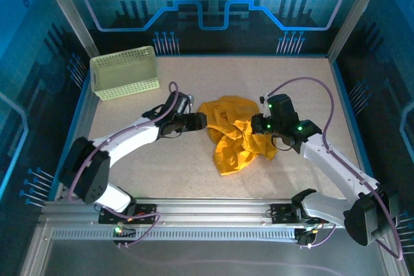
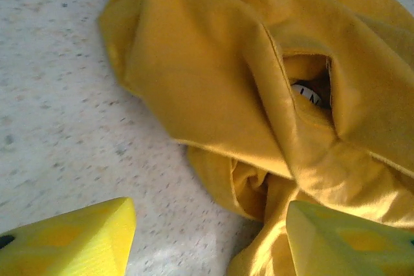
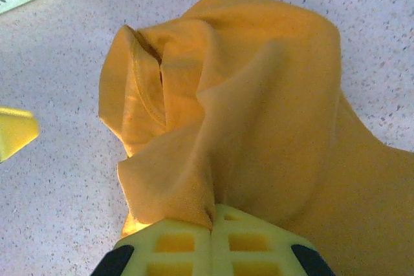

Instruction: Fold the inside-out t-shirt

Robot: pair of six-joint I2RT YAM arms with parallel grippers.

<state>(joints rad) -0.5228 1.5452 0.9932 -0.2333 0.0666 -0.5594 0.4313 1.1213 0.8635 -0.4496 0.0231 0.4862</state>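
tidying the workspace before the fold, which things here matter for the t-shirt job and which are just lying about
Part of the job:
- mustard-yellow t-shirt, crumpled in a heap
- right gripper, shut on a fold of it
- left gripper, open beside it

Just lying about:
- pale green basket, at the far left corner of the table

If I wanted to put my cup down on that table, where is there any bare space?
Bare table lies along the far edge, from the basket to the right corner, and in front, between the t-shirt and the near rail. The middle is crowded: the left hand stands open beside the t-shirt and the right hand pinches it.
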